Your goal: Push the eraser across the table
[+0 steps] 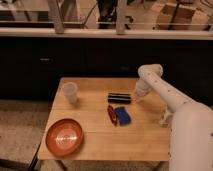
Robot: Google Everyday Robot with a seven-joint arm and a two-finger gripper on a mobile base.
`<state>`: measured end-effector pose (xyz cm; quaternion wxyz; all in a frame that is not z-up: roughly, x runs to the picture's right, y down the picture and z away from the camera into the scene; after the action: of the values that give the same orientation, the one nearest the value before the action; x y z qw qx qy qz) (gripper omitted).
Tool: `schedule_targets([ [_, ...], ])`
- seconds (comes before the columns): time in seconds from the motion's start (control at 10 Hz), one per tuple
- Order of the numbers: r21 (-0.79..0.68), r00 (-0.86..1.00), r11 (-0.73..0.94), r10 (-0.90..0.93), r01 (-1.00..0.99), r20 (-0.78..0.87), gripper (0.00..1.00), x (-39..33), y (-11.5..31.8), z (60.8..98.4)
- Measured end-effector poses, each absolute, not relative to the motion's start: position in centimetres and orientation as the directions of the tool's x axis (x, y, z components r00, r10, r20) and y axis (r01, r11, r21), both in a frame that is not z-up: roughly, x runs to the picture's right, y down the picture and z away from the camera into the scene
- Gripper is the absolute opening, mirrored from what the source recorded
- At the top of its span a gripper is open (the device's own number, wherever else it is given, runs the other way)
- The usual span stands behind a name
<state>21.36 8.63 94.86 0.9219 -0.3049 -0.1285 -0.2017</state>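
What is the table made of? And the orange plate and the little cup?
The table looks like matte light wood: plank lines and grain show. The orange plate seems plastic or glazed ceramic, smooth and slightly shiny. The cup looks like pale plastic, maybe. The gripper hangs beside the eraser.

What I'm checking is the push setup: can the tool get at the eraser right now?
Probably yes. The tool hangs just beside one end of the eraser, low over the table, with nothing seen between them. The blue block lies nearer the camera, off that line.
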Motion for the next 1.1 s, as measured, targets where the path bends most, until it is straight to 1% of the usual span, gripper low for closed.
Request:
schedule_targets([
  [0.4,-0.460,0.811,0.686,-0.352,0.563,0.467,0.00,16.2,9.5,94.7],
  [0.7,-0.441,0.767,0.650,-0.378,0.619,0.519,0.00,14.1,10.6,94.7],
  [0.8,-0.420,0.742,0.638,-0.396,0.646,0.541,0.00,12.3,10.8,94.6],
  [1.1,-0.413,0.740,0.642,-0.394,0.646,0.545,0.00,11.9,10.7,94.6],
])
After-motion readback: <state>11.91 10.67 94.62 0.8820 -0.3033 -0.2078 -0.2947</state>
